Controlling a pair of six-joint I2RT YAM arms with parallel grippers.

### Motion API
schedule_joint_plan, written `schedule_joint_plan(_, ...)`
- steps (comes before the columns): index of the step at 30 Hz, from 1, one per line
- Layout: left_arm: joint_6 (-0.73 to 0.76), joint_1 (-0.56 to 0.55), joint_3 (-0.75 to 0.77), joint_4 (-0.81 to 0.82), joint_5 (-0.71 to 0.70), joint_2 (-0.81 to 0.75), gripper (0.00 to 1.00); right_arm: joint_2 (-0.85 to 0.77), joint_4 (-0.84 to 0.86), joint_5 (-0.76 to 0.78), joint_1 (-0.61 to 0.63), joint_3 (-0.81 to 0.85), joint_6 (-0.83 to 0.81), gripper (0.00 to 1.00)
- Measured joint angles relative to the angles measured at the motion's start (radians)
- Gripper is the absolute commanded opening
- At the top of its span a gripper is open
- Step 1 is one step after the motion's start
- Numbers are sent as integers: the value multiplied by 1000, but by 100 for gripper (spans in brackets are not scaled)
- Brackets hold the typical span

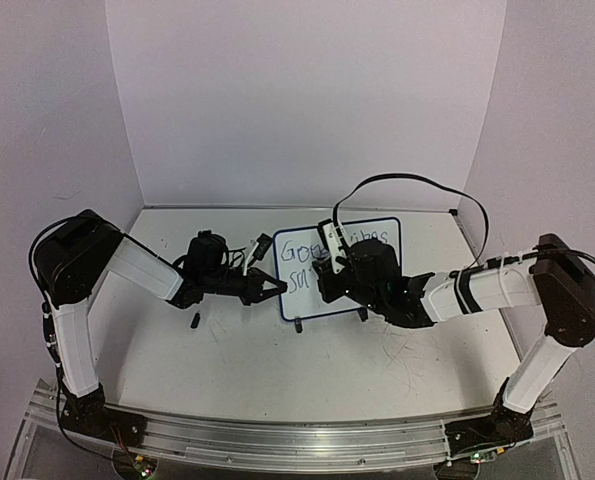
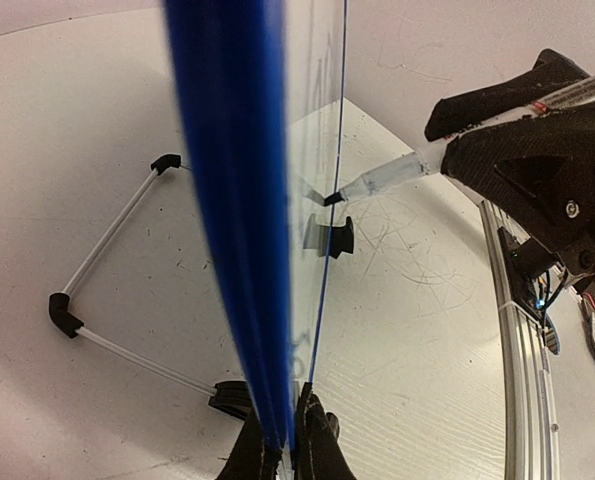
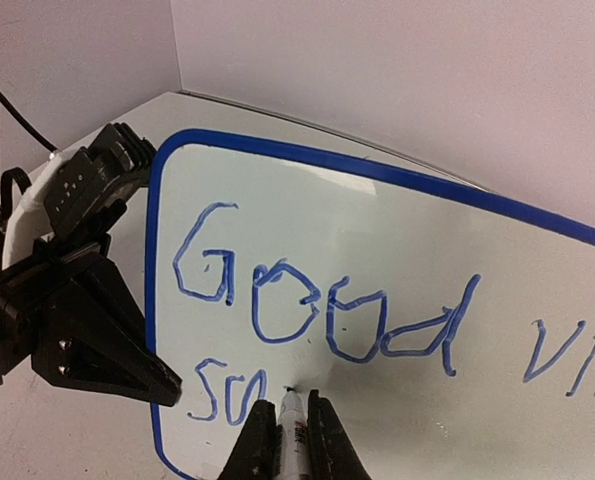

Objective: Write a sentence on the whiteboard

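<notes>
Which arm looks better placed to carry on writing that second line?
The right arm: its jaws grip the marker, tip at the whiteboard just after the second line. The left arm has its jaws clamped on the board's edge.

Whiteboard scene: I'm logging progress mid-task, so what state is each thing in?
Whiteboard: standing upright, left edge clamped.
Sentence: first line written, second line only begun.
Marker: uncapped, gripped, tip at the whiteboard.
Left jaws: shut on the whiteboard.
Right jaws: shut on the marker.
Black piece: lying loose on the table.
</notes>
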Motion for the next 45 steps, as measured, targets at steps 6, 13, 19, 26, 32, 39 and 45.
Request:
schedule_joint_plan(6, 0, 0, 0, 0, 0, 0, 0, 0, -6, 1, 7, -35, 21, 0)
schedule_joint_plan(13, 1, -2, 0, 0, -1, 0, 0, 0, -13, 3, 16, -52, 50, 0)
schedule_joint_plan(19, 1, -2, 0, 0, -1, 0, 0, 0, -14, 3, 18, -55, 60, 0)
schedule_joint_plan(26, 1, -2, 0, 0, -1, 0, 0, 0, -15, 26, 18, -54, 58, 0)
schedule_joint_plan(32, 1, -2, 0, 0, -2, 0, 0, 4, -13, 48, 18, -44, 45, 0)
schedule_joint_plan(39, 0, -2, 0, -1, -4, 0, 0, 15, -11, 56, 23, -17, 32, 0)
schedule_joint_plan(45, -1, -2, 0, -1, -6, 0, 0, 15, -4, 98, 27, -16, 31, 0)
